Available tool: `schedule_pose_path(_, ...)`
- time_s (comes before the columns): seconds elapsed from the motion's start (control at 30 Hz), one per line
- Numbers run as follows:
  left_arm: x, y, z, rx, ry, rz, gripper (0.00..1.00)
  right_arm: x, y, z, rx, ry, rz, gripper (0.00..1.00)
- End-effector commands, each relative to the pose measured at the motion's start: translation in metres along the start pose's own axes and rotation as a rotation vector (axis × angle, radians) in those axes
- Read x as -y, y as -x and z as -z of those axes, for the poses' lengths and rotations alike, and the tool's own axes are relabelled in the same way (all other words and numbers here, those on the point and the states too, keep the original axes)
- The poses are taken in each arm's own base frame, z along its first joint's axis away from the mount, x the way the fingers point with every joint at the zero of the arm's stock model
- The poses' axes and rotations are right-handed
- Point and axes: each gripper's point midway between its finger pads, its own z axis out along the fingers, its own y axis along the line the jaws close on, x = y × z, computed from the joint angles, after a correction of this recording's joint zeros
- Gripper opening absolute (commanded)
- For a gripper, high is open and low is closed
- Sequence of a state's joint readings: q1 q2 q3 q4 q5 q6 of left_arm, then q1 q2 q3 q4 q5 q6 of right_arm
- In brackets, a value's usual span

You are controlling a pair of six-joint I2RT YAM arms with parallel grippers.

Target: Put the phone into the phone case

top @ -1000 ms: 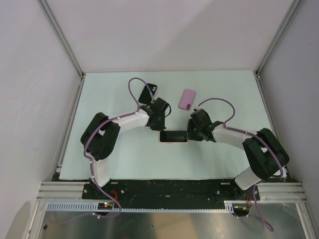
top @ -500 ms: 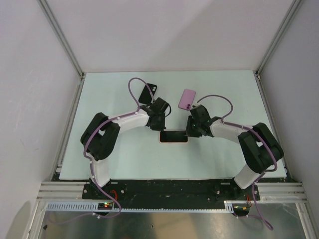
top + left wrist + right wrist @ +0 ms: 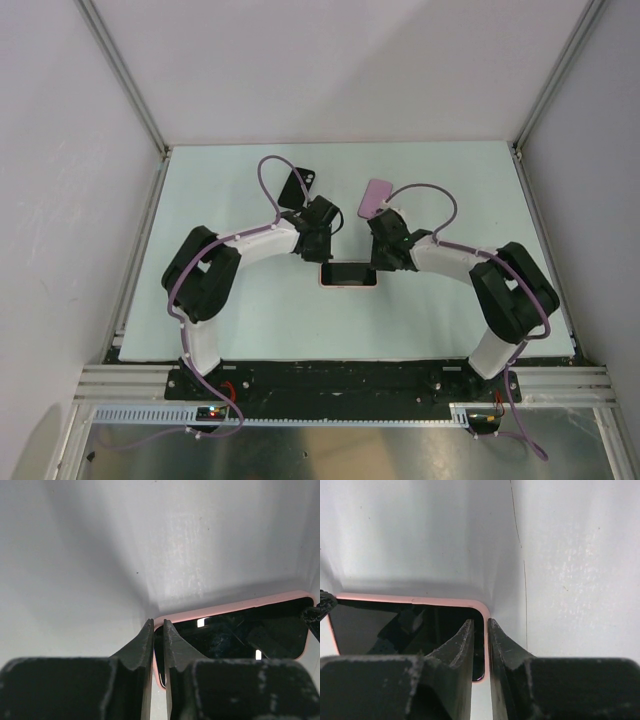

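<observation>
From the top view, the phone (image 3: 348, 272) lies screen up in the pink phone case (image 3: 347, 286) near the middle of the table (image 3: 250, 320). Its long sides run parallel to the near edge. The left fingers (image 3: 323, 254) stand at its left end and the right fingers (image 3: 377, 263) at its right end. A black slab (image 3: 297, 187) and a pink slab (image 3: 377, 195) lie well apart from it, toward the far edge.

In the left wrist view, the left fingers (image 3: 165, 630) are drawn almost together, with only a thin slit between them. Their tips sit at the left corner of the phone case (image 3: 225, 605), where its rim curves round the dark phone (image 3: 235, 635). They may have nipped the rim, but the tips hide that spot, and no hold shows.

In the right wrist view, the right fingers (image 3: 470, 630) are just as narrow. Their tips straddle the right rim of the phone case (image 3: 420, 600) near its corner, one over the phone and one outside. They seem to pinch the rim between them.

The step in hand looks like seating the phone's last corners. It would go best with both pairs of tips kept narrow as blunt pushers. They should press straight down on the phone's edge, not on the rim, at both ends together so the case cannot skate across the table. The push should be light to spare the glass, and it should end once the rim stands even all round.
</observation>
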State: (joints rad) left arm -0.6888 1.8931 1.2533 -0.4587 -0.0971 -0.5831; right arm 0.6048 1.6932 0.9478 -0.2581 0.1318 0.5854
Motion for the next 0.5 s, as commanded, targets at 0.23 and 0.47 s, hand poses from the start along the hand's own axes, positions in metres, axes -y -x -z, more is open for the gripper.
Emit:
schedule_pose_path(0.23, 0.016, 0.0, 0.009, -0.007, -0.055, -0.024, 0.13, 0.036, -0.065, -0.02, -0.12, -0.244, 0.179, 0.09)
schedule_pose_path(0.47, 0.016, 0.006, 0.026, 0.031, -0.068, -0.026, 0.15, 0.001, -0.019, 0.017, -0.002, -0.066, 0.13, 0.28)
